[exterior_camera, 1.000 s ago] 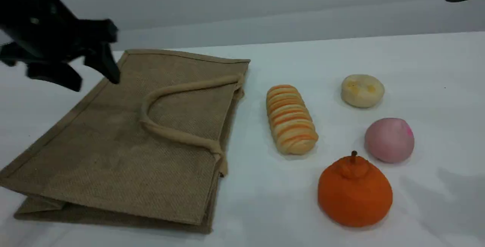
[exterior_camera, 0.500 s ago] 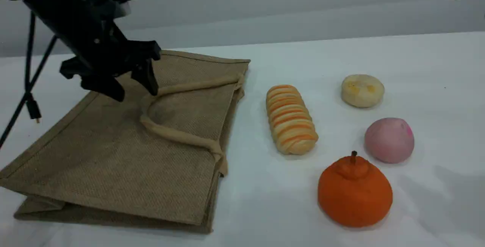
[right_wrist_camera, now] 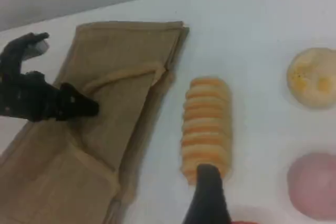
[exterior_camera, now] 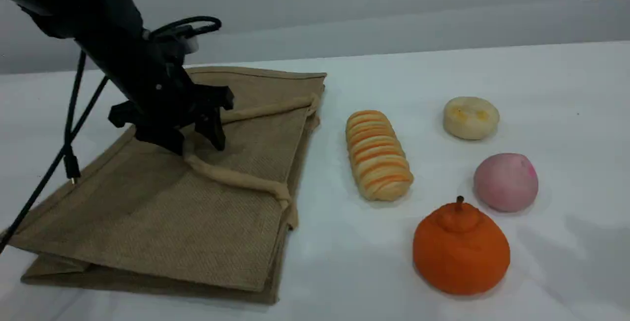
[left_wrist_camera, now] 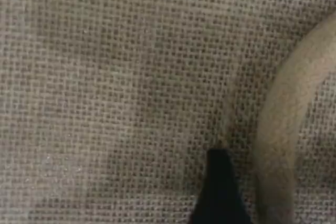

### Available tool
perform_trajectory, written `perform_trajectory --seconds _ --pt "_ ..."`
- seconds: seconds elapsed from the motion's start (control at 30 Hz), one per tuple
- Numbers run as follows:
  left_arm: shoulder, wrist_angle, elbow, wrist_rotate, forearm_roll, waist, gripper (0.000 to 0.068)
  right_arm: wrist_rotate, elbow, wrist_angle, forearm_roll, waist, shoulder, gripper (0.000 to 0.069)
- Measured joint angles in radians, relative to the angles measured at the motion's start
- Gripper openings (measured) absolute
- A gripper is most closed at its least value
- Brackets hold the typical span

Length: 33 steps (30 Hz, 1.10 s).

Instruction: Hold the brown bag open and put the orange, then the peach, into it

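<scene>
We saw the brown bag (exterior_camera: 162, 198) lying flat on the left of the white surface (exterior_camera: 492, 70), its beige handle (exterior_camera: 236, 178) looped across the top face. The left gripper (exterior_camera: 197, 144) was down on the bag with its jaws parted astride the handle's bend, one fingertip (left_wrist_camera: 218, 182) against the weave; nothing looked clamped. The right gripper (right_wrist_camera: 207, 192) hung high, well to the right of the striped bread loaf (exterior_camera: 378, 154), and we took its jaws as spread and empty. The orange (exterior_camera: 460, 249) sat nearest the camera, the peach (exterior_camera: 505, 181) just behind it, the pale round cake (exterior_camera: 470, 117) farther back.
</scene>
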Motion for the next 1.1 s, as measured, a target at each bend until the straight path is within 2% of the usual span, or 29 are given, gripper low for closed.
perform_trajectory --seconds 0.1,0.2,0.4,0.77,1.1 --pt "0.002 0.000 -0.001 0.000 0.002 -0.003 0.0425 0.000 0.000 0.000 0.000 0.000 0.000 0.0486" --pt "0.002 0.007 -0.001 -0.006 0.021 -0.005 0.0351 0.000 0.000 0.000 0.000 0.000 0.000 0.0486" --pt "0.001 0.027 -0.001 -0.029 0.023 -0.005 0.0084 -0.001 0.000 0.020 0.000 0.000 0.000 0.0486" --pt "-0.146 0.239 -0.098 -0.024 0.048 -0.006 0.0078 -0.001 0.000 0.034 0.000 0.000 0.000 0.0486" --pt "-0.436 0.434 -0.192 0.067 0.050 -0.006 0.0078 -0.001 0.000 0.086 0.011 0.000 0.000 0.0486"
